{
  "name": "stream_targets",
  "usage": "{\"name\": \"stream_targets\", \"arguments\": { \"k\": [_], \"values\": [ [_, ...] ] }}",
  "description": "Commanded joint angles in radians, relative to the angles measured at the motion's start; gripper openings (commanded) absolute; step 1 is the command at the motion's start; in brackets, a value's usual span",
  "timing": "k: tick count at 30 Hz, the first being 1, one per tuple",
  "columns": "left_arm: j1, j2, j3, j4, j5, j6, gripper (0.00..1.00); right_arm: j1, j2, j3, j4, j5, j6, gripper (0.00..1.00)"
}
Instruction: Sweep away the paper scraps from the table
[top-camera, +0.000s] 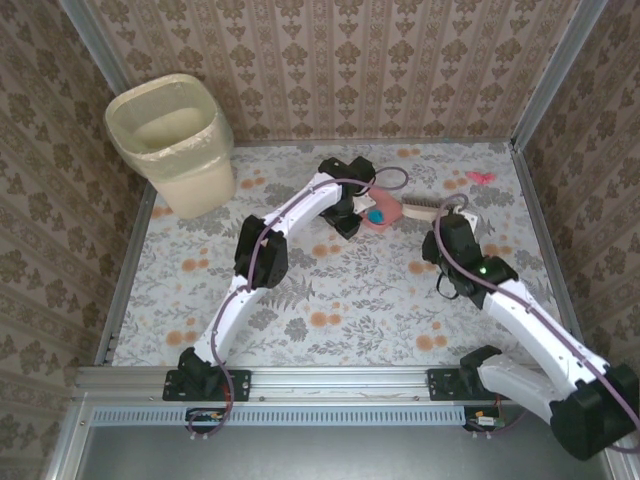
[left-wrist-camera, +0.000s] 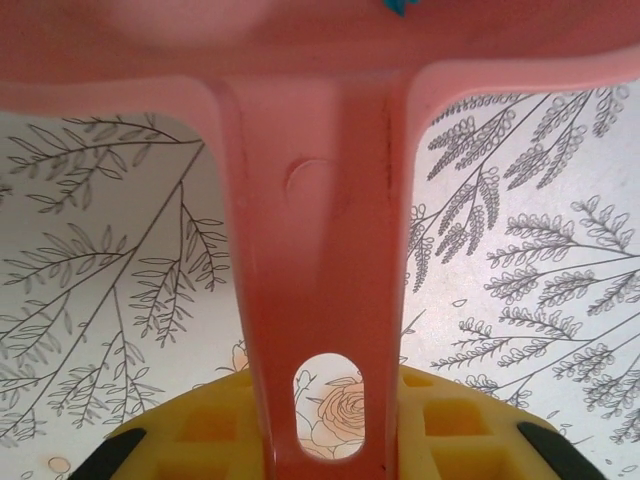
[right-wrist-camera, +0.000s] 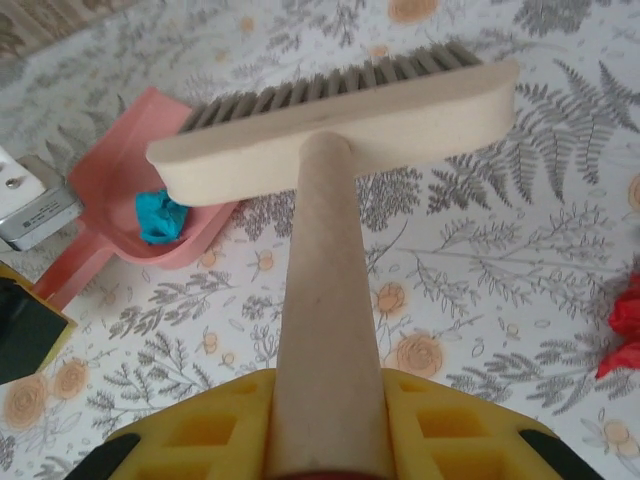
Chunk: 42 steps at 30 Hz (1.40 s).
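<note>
- On the white cloth table with grey leaves and orange dots, the left gripper squeezed the handle of the flat pink plastic dustpan.
- The right gripper was clamped round the handle of the cream hand brush with grey bristles.
- The bristles sat at the dustpan's mouth.
- A small blue paper scrap lay inside the dustpan.
- A red paper scrap lay near the table's far right corner.
</note>
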<state>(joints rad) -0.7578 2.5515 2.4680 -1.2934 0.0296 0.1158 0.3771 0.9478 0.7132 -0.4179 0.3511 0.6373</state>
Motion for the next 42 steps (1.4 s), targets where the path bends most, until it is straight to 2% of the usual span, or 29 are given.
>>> {"name": "stream_targets", "arguments": {
  "k": [1,10,21,28,34,42],
  "values": [
    [-0.004,-0.067,0.014,-0.009,-0.008,-0.038,0.0,-0.001,-0.097,-0.096,0.217,0.035,-0.086,0.0],
    [-0.015,-0.127,0.024,-0.047,-0.019,-0.112,0.0,-0.001,-0.293,-0.395,0.521,0.022,-0.102,0.0],
    [-0.013,-0.256,-0.052,-0.15,-0.161,-0.292,0.0,0.001,-0.362,-0.466,0.549,0.006,-0.015,0.0],
    [-0.004,-0.35,-0.082,-0.207,-0.198,-0.354,0.0,0.0,-0.372,-0.471,0.563,-0.027,-0.018,0.0],
    [0.051,-0.434,-0.065,-0.282,-0.212,-0.41,0.0,0.001,-0.363,-0.475,0.596,-0.069,-0.029,0.0],
    [0.162,-0.547,0.009,-0.336,-0.162,-0.442,0.0,0.005,-0.197,-0.42,0.626,-0.162,-0.042,0.0]
  ]
}}
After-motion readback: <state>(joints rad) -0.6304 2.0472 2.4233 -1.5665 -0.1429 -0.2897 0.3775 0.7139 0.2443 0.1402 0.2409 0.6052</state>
